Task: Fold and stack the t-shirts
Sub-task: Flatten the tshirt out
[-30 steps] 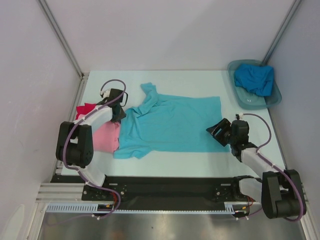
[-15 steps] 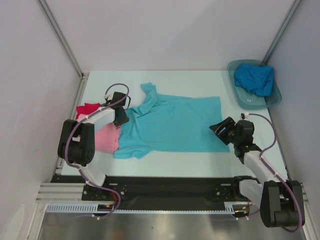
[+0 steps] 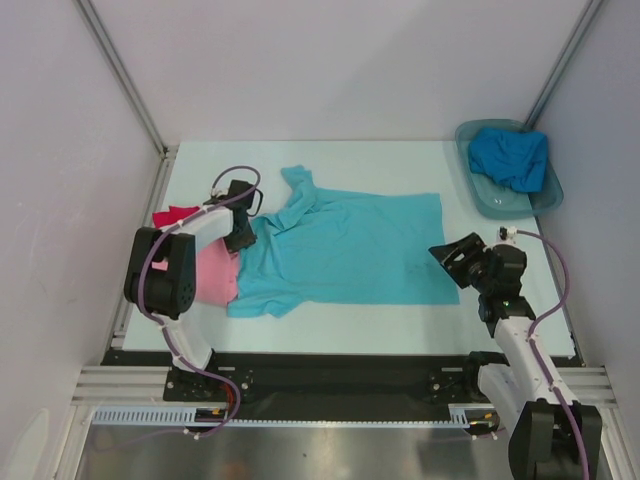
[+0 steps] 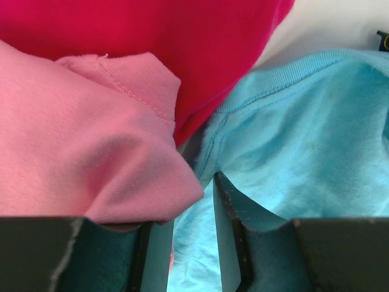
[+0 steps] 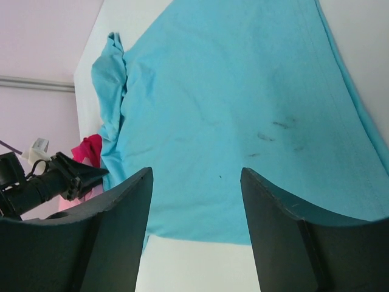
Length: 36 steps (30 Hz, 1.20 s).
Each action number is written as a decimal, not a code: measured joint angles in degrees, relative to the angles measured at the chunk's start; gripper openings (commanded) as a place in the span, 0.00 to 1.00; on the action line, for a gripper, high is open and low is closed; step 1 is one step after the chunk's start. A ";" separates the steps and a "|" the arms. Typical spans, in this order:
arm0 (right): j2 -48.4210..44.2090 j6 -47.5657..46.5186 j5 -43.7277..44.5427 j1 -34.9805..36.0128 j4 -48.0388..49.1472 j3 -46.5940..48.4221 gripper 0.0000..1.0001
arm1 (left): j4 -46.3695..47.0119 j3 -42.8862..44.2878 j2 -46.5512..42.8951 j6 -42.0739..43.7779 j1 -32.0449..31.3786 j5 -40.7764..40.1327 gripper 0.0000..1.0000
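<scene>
one pale table (image 3: 400, 165) fills the middle of the top view. on it are four t-shirts, one tub and two grippers.

the largest shirt is the turquoise t-shirt (image 3: 340, 250). it lies spread flat across the centre of the frame, with its collar end toward the left and its straight hem toward the right. one sleeve points to the upper left and is rumpled.

the one container is a grey translucent tub (image 3: 500, 203) in the upper right corner. it holds a single item, the deeper blue t-shirt (image 3: 512, 158), which is bunched up and fills most of it.

the pink t-shirt (image 3: 212, 278) sits at the left of the frame, touching the turquoise shirt's left edge. the red t-shirt (image 3: 172, 217) is the smallest patch showing. it lies just above the pink one and partly under it.

the left gripper (image 3: 243, 232) is low at the spot where the pink, red and turquoise cloth meet. in its wrist view its fingers (image 4: 255, 255) stand partway apart. turquoise cloth shows through the gap and a pink fold rests on one finger, but nothing is pinched between them.

the right gripper (image 3: 452, 262) hangs above the turquoise shirt's lower right corner. its jaws are spread wide and it has hold of nothing.
</scene>
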 measured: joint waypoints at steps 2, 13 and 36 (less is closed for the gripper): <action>0.28 0.02 -0.48 -0.09 -0.33 -0.02 0.65 | -0.02 0.17 0.00 0.39 0.37 0.04 0.37; 2.47 0.07 -1.27 -0.09 0.00 -0.61 0.64 | -1.01 0.20 -2.40 2.93 0.94 1.11 0.38; 0.22 0.48 -3.61 -2.32 -0.22 -0.90 0.64 | -2.71 1.55 -1.11 4.92 7.69 1.31 0.37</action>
